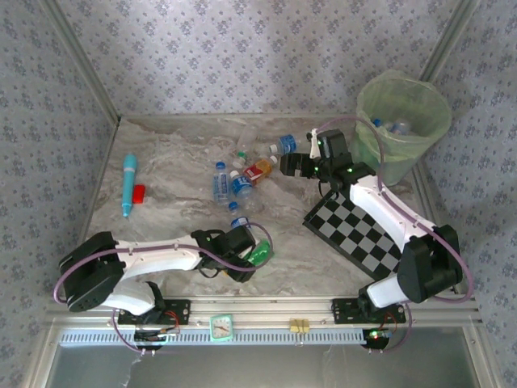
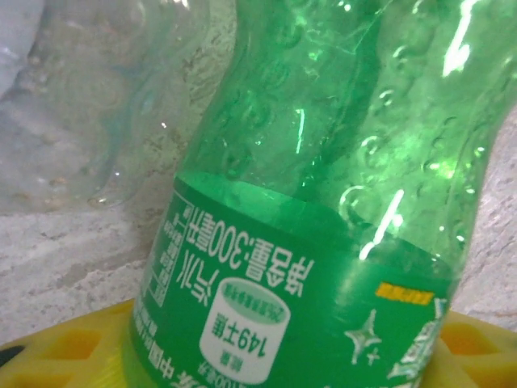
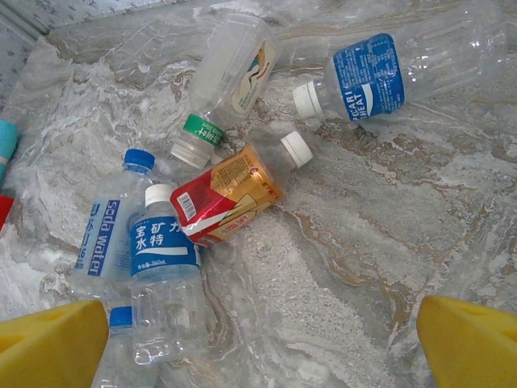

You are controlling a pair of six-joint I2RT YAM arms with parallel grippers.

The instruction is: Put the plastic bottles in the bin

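A green plastic bottle [image 2: 323,162] lies near the table's front, and my left gripper [image 1: 250,257] is closing on it, with a yellow finger [image 2: 56,347] on each side of its label. Beside it lies a clear bottle [image 2: 89,105]. My right gripper [image 3: 262,347] hangs open above a loose pile of bottles: a red-orange labelled one [image 3: 226,194], a blue-labelled one [image 3: 166,275], a clear one with a green neck band [image 3: 226,81] and a blue Pocari one [image 3: 380,73]. The pale-green bin [image 1: 404,121] stands at the back right with bottles inside.
A black-and-white checkerboard [image 1: 355,230] lies under the right arm. A turquoise pen-like tube [image 1: 128,184] and a red cap [image 1: 139,192] sit at the left. Patterned walls close in the table on three sides.
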